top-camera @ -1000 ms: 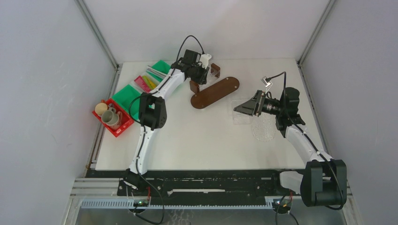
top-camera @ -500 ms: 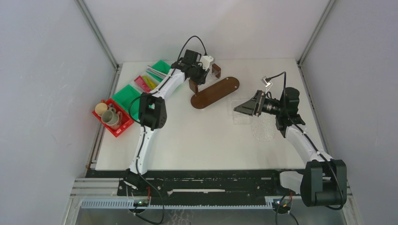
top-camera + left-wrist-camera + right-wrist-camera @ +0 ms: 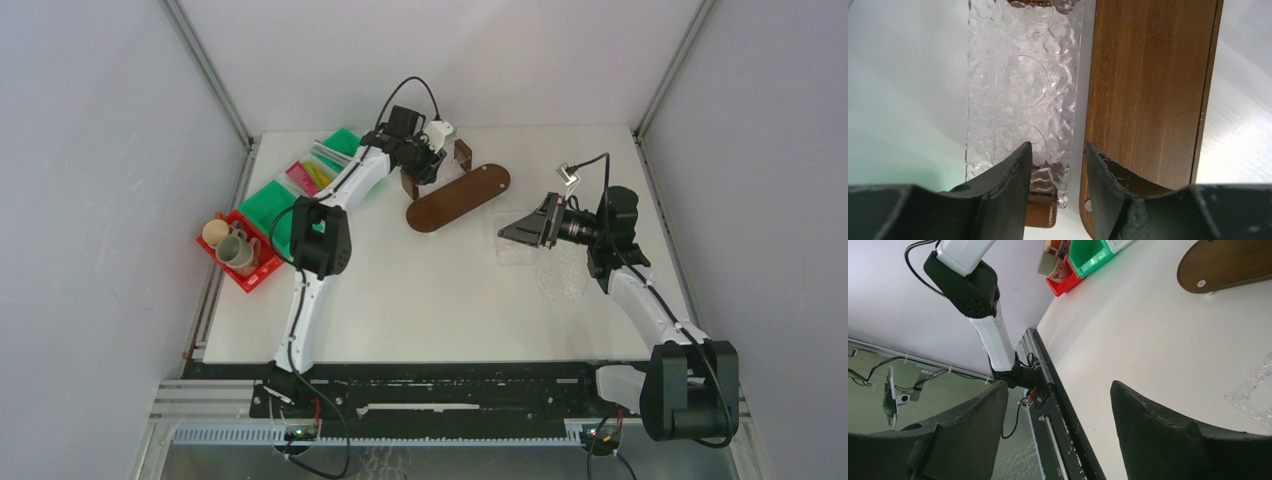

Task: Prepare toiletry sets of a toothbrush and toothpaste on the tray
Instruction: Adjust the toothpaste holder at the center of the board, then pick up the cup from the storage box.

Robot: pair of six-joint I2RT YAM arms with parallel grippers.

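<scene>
Left gripper [image 3: 1059,148] loosens at the far side of the table: its jaws have spread over the past second and now stand parted, clamping nothing, with the near end of the clear textured tray [image 3: 1023,75] lying directly beneath them and the oval wooden tray [image 3: 1148,90] just beside its right finger. The clear tray appears to have been let go, set alongside the wooden one, so a tray looks placed but unfilled. The cups [image 3: 232,247], toothbrushes [image 3: 330,152] and tubes [image 3: 312,177] sit in their bins, well apart from this gripper, back along its arm. Right gripper [image 3: 1058,386] hangs wide open and empty
</scene>
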